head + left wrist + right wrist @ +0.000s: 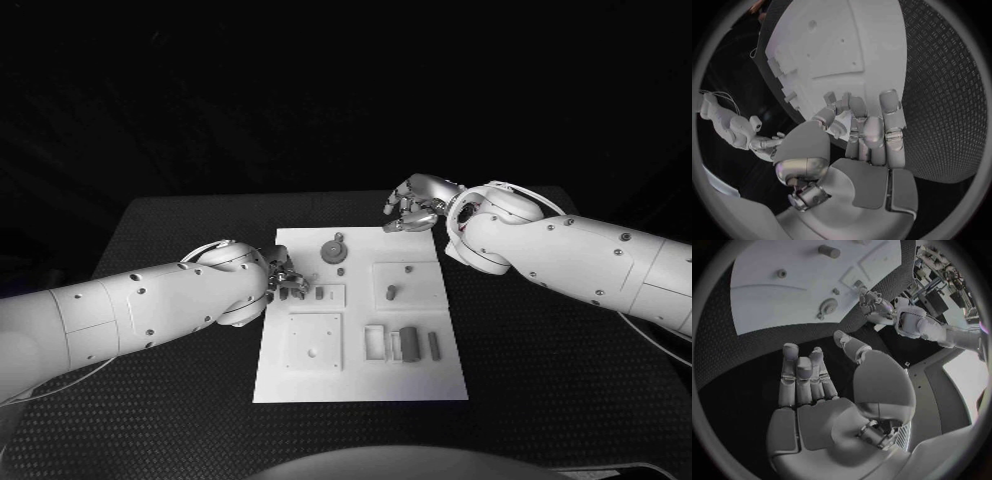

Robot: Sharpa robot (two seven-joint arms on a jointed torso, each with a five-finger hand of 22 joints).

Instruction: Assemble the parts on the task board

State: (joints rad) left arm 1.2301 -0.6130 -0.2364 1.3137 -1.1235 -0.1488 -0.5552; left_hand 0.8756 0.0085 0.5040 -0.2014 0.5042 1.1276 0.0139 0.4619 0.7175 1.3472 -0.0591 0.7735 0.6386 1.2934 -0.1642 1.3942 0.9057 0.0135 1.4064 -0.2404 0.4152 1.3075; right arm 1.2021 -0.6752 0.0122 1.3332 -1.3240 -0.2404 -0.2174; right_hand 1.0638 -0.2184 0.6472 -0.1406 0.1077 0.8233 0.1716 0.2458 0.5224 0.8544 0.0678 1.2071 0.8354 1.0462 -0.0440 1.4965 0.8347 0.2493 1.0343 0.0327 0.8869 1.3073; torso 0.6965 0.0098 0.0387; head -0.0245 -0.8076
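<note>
White task board (361,380) lies lengthwise in the middle of a black bench (159,240), carrying small grey parts (410,344) in its recesses and a round part with a handle (335,250) near its far end. At the board's left edge the left hand (284,277) rests with its fingers (889,116) together and slightly bent, most likely grasping a small part. Off the board's far right corner, the right hand (414,207) hovers over bare bench with fingers (798,375) loosely curled and empty.
</note>
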